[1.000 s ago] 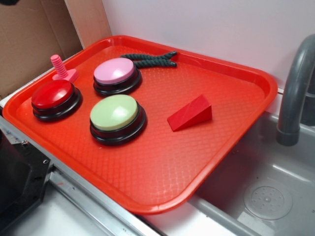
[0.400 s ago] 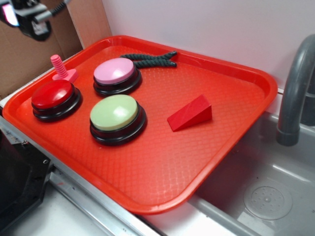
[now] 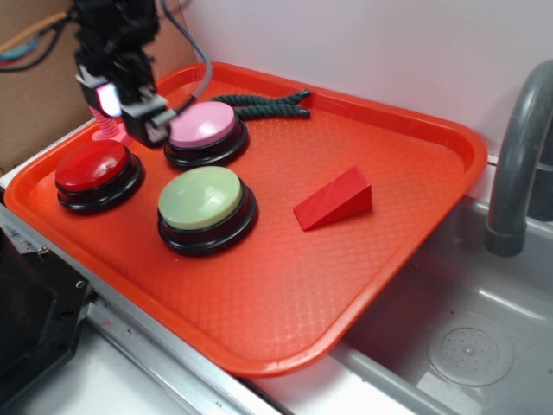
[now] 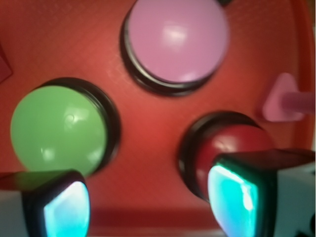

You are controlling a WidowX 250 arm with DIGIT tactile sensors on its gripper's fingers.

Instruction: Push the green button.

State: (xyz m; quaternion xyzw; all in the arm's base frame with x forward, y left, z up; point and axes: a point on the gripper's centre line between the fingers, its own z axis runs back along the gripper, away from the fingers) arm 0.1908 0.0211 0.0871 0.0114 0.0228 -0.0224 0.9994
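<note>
My hand (image 3: 134,108) hangs unclenched, holding nothing, above the red tray's (image 3: 285,285) back-left corner. The green button (image 3: 201,199) sits below, apart from my fingers (image 4: 61,207), beside the pink button (image 4: 177,39) and red button (image 4: 222,148).

The claw (image 3: 131,111) hangs pointing down from the arm, fingers (image 4: 242,197) spread apart, holding nothing.

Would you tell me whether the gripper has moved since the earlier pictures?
Yes. The gripper has come rightward and down from the top-left corner, now hovering beside the pink button.
</note>
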